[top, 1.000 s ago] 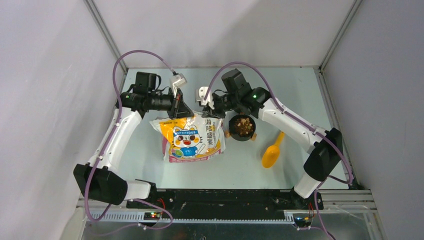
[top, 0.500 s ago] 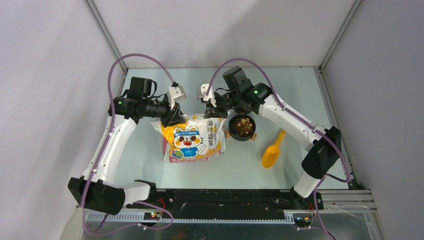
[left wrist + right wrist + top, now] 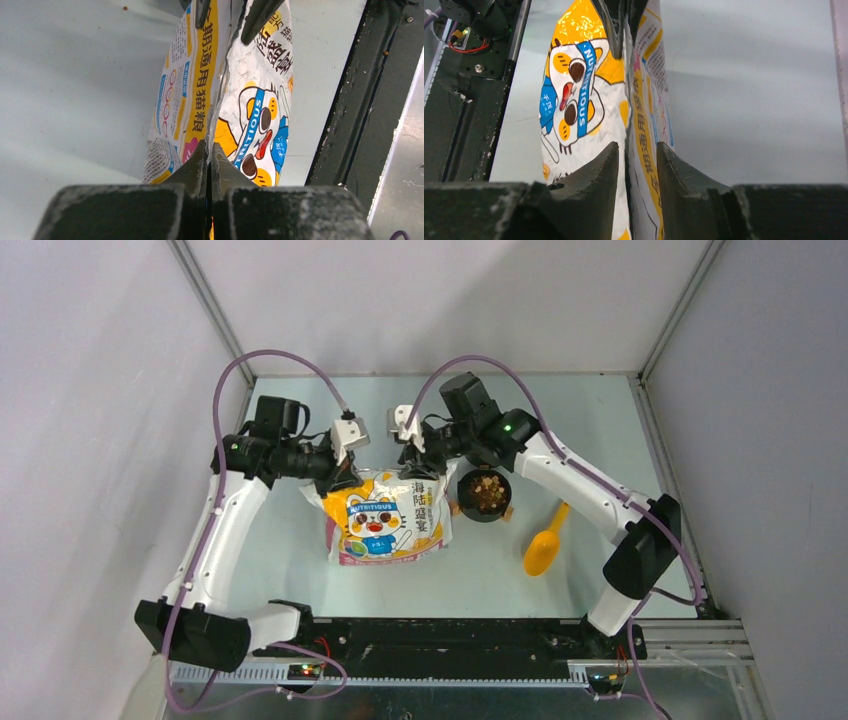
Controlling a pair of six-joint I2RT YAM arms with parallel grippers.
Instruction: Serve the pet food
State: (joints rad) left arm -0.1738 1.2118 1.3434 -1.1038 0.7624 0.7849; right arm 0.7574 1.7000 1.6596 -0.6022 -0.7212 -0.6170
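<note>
Altogether: one bag (image 3: 385, 520), one scoop (image 3: 542, 552), one kibble pile (image 3: 487, 491).

The bag (image 3: 388, 520) reads "NUTRITIOUS" (on a blue band) and "海陆盛宴".

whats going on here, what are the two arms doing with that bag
Both arms are working at the top edge of the cat food bag. The left gripper is shut on that edge at one end. The right gripper straddles the edge at the other end with its jaws apart, not pinching it. There is pet food in the dark bowl beside the bag, and the yellow scoop lies unheld further right.
</note>
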